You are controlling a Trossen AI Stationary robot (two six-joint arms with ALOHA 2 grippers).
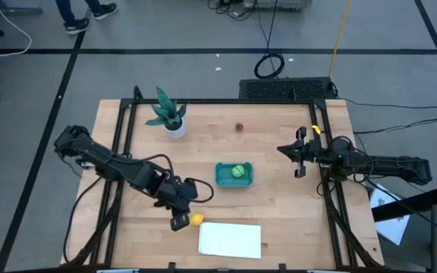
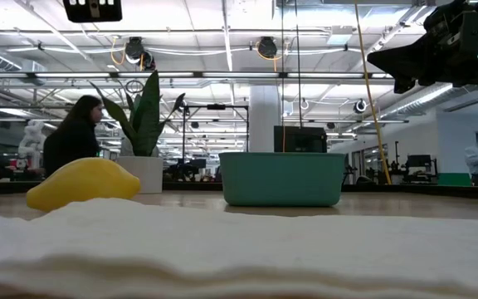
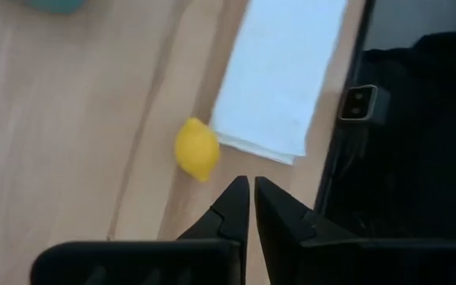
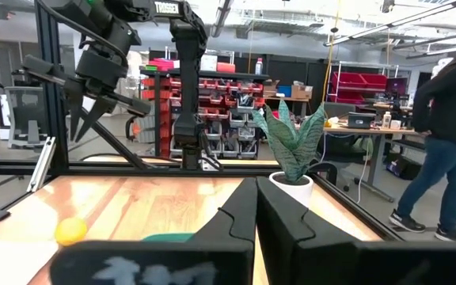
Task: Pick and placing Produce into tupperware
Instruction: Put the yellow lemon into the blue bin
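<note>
Green ball, smooth and round, already inside teal tupperware at tabletop centre. Two pieces left: glossy yellow lemon near front edge, touching white sheet; tiny dark red piece toward back edge. Left gripper just beside lemon, fingers nearly together, empty. Right gripper near right edge, closed, empty.

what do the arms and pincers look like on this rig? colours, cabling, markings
Both arms are dark, jointed links with black cables looping beside them. The left pincer has two black, wedge-shaped fingers tapering to points. The right pincer has the same black angular fingers; a yellow mark shows near its wrist in the high view. White lettering marks the left arm in the right wrist view.
</note>
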